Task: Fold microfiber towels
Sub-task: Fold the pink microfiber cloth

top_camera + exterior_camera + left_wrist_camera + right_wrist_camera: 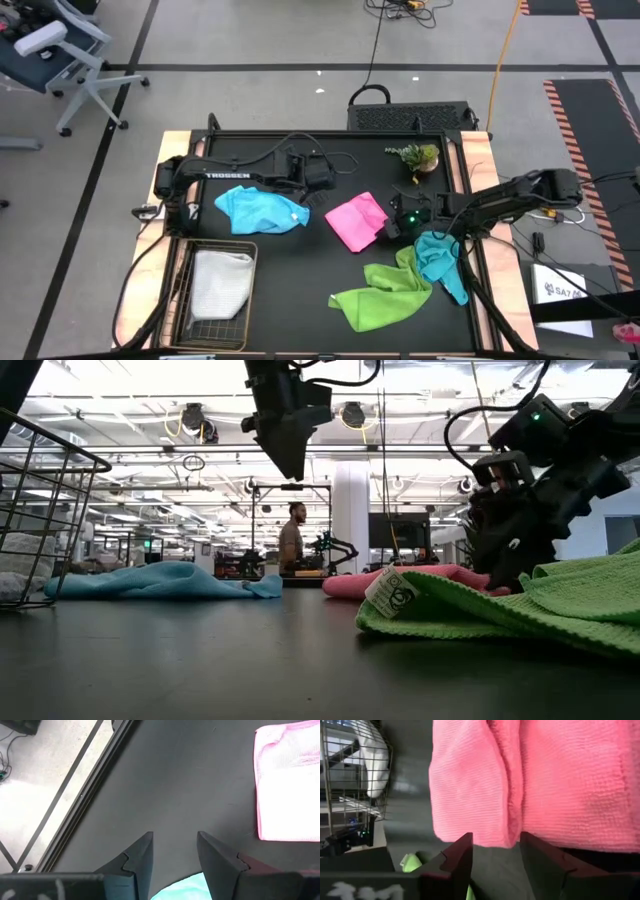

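Low view, nearest: the lime green towel lies crumpled in the foreground with its label showing; behind it sits the pink towel, and farther back the light blue towel lies flat on the surface.
Low view, arms: the right end effector is down at towel height, beside the pink towel; the left end effector hangs well above the surface.
High view, layout: the pink towel lies mid-surface, its long axis running diagonally; the right end effector is at its right edge, so the towel lies leftward from it.
High view, others: the light blue towel sits under the left end effector; the teal towel overlaps the lime green towel; the pale grey-white towel is in the wire basket.
Left wrist view: the left end effector stands open and empty over bare surface, with a corner of light blue beneath it.
Right wrist view: the right end effector is open, with the rolled edge of the pink towel between its fingers and not clamped.
Nearer arm: the right.
Only here: the right wrist view alone shows the doubled edge; the high view alone shows the towel's lie.
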